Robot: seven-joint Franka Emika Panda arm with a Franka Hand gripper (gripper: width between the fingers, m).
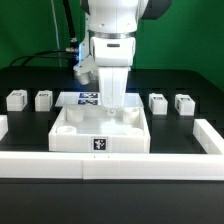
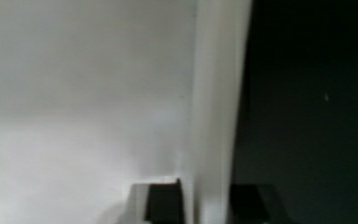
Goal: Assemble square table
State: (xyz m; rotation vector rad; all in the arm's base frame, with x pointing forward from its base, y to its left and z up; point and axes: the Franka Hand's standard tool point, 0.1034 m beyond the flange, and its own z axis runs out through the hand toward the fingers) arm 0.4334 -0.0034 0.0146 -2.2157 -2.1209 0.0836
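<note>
The white square tabletop (image 1: 72,136) lies rim-up on the black table, against the low white border wall. My gripper (image 1: 112,104) reaches straight down onto its far rim. In the wrist view the rim (image 2: 211,100) runs between my two dark fingers (image 2: 163,200), which are still closing on it; the gripper (image 2: 208,198) is not yet shut on it. Four small white legs stand on the table: two on the exterior view's left (image 1: 15,99) (image 1: 43,99) and two on its right (image 1: 157,101) (image 1: 184,102), all apart from the gripper.
The marker board (image 1: 86,98) lies flat behind the tabletop, just beside the gripper on the exterior view's left. The low white border wall (image 1: 110,166) runs along the front and turns back at both ends. A green backdrop stands behind.
</note>
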